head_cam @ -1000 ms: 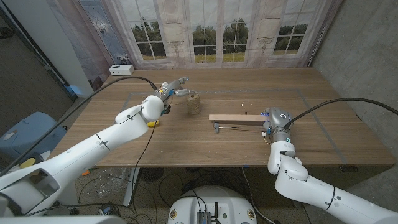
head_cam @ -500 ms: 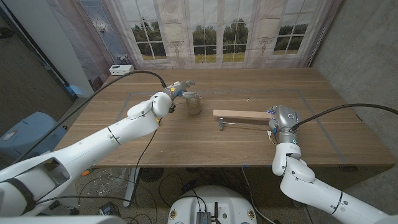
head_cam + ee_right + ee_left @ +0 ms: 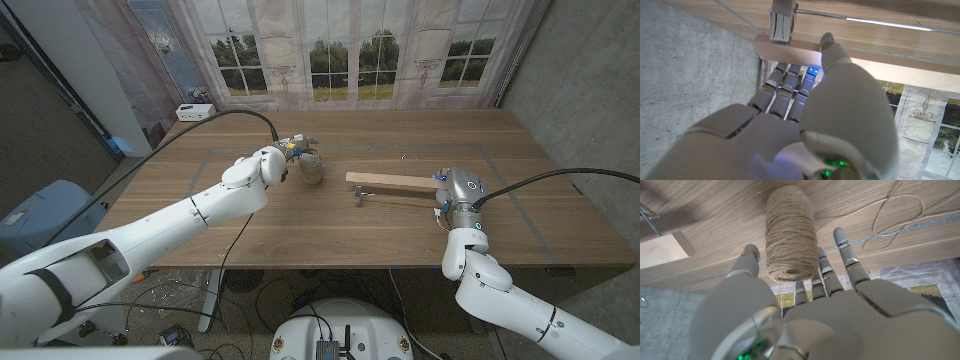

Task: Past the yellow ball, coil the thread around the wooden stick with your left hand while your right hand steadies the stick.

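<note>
Robot hands: left (image 3: 805, 315) open around twine spool (image 3: 789, 232), right (image 3: 805, 125) grips stick (image 3: 390, 181).

A spool of tan jute thread (image 3: 312, 168) stands upright on the table, directly in front of the left hand (image 3: 292, 148), whose fingers reach around both its sides; in the left wrist view the spool (image 3: 789, 232) sits between the thumb and the other fingers. A loose strand of thread (image 3: 895, 217) loops over the table just beyond the fingertips. The pale wooden stick (image 3: 392, 181) is held up off the table, one end at the right hand (image 3: 441, 196), whose fingers close on it (image 3: 790, 49).
</note>
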Robot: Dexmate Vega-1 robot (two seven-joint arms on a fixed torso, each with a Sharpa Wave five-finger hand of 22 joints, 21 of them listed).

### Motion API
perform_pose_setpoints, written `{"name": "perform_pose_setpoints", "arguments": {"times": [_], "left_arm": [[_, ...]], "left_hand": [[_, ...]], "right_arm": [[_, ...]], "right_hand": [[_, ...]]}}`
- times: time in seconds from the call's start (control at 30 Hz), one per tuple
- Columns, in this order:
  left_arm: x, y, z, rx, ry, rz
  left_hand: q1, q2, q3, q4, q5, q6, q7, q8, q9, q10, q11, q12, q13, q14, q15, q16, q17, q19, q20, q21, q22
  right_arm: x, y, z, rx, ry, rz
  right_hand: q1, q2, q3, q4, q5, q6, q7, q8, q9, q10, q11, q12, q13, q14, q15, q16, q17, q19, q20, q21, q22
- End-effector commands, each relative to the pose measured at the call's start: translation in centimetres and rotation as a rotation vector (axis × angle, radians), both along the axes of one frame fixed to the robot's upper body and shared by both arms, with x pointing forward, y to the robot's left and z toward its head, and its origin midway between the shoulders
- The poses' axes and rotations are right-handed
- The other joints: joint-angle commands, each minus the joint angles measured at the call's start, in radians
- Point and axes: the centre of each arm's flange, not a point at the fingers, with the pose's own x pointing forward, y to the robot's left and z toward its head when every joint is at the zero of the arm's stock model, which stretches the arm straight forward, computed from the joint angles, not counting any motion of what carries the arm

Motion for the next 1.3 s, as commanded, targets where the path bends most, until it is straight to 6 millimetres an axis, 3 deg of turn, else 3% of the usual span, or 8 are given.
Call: {"name": "perform_pose_setpoints", "arguments": {"times": [0.03,0.13,0.23,0.33,0.43,0.57,0.77,1.3], "left_arm": [[0.8,-0.8,-0.4,0.058,0.029,0.037],[0.9,-0.9,-0.4,0.068,0.023,0.052],[0.9,-0.9,-0.6,0.072,0.005,0.066],[0.9,-0.9,-0.8,0.071,-0.029,0.087],[0.6,-0.8,-0.9,0.063,-0.082,0.106],[0.2,-0.7,-1.0,0.053,-0.155,0.129],[-0.4,-0.1,-1.0,-0.019,-0.225,0.125],[-2.7,2.9,0.0,-0.483,-0.47,0.0]], "left_hand": [[0.052,0.023,0.009,0.0,-0.009,0.05,0.016,0.01,0.004,0.07,-0.01,0.027,0.008,0.079,-0.042,0.037,0.011,0.076,-0.021,0.019,0.003],[0.106,0.063,0.018,-0.001,-0.017,0.109,0.049,0.021,0.005,0.157,-0.013,0.06,0.02,0.16,-0.068,0.078,0.026,0.143,-0.046,0.034,0.004],[0.163,0.087,0.026,-0.008,-0.026,0.207,0.071,0.044,0.007,0.237,-0.037,0.1,0.036,0.259,-0.092,0.126,0.046,0.211,-0.082,0.053,0.004],[0.275,0.151,0.069,-0.018,-0.023,0.339,0.109,0.068,0.013,0.337,-0.046,0.168,0.065,0.355,-0.122,0.173,0.083,0.269,-0.134,0.078,0.006],[0.393,0.204,0.113,-0.02,-0.014,0.522,0.13,0.113,0.028,0.462,-0.068,0.259,0.108,0.461,-0.147,0.225,0.136,0.326,-0.191,0.122,0.01],[0.491,0.212,0.151,-0.013,-0.011,0.699,0.149,0.183,0.073,0.574,-0.071,0.359,0.182,0.558,-0.17,0.257,0.203,0.375,-0.232,0.19,0.013],[0.514,0.202,0.156,-0.008,-0.017,0.729,0.159,0.205,0.101,0.602,-0.079,0.399,0.226,0.628,-0.181,0.272,0.239,0.413,-0.26,0.232,0.01],[0.521,0.191,0.164,-0.008,-0.017,0.742,0.166,0.211,0.114,0.614,-0.07,0.42,0.254,0.67,-0.18,0.272,0.257,0.436,-0.272,0.256,0.006]], "right_arm": [[0.4,-0.1,0.1,0.002,0.002,0.012],[0.4,-0.1,0.1,0.001,0.001,0.014],[0.4,-0.1,0.2,0.0,0.002,0.016],[0.4,0.0,0.2,-0.002,0.002,0.019],[0.4,0.0,0.3,-0.005,0.002,0.019],[0.4,0.1,0.3,-0.006,0.001,0.021],[0.2,0.2,0.2,-0.002,-0.007,0.027],[0.8,1.1,0.6,0.039,-0.038,0.155]], "right_hand": [[0.027,0.031,0.003,0.006,0.004,0.058,0.011,0.007,0.005,0.148,-0.009,0.081,0.155,0.007,-0.177,-0.006,0.006,0.007,0.001,0.006,0.005],[0.028,0.031,0.001,0.006,0.004,0.058,0.01,0.006,0.006,0.15,-0.008,0.081,0.152,0.008,-0.177,-0.008,0.007,0.007,0.001,0.007,0.005],[0.028,0.032,0.0,0.006,0.004,0.059,0.01,0.006,0.006,0.148,-0.008,0.083,0.153,0.009,-0.177,-0.01,0.007,0.007,0.001,0.008,0.005],[0.03,0.031,-0.001,0.006,0.004,0.058,0.011,0.005,0.006,0.148,-0.007,0.084,0.154,0.011,-0.178,-0.011,0.01,0.006,0.002,0.01,0.005],[0.03,0.032,-0.002,0.006,0.004,0.059,0.01,0.005,0.006,0.147,-0.01,0.085,0.154,0.011,-0.178,-0.012,0.01,0.005,0.001,0.01,0.005],[0.03,0.033,-0.003,0.007,0.004,0.06,0.011,0.004,0.007,0.147,-0.009,0.085,0.152,0.013,-0.177,-0.013,0.011,0.006,0.002,0.011,0.005],[0.032,0.033,-0.006,0.007,0.004,0.06,0.01,0.003,0.007,0.145,-0.008,0.086,0.151,0.014,-0.178,-0.016,0.012,0.004,0.001,0.013,0.006],[0.036,0.035,-0.011,0.008,0.005,0.063,0.012,0.001,0.008,0.147,-0.007,0.091,0.148,0.019,-0.177,-0.024,0.015,0.006,0.001,0.019,0.006]]}}
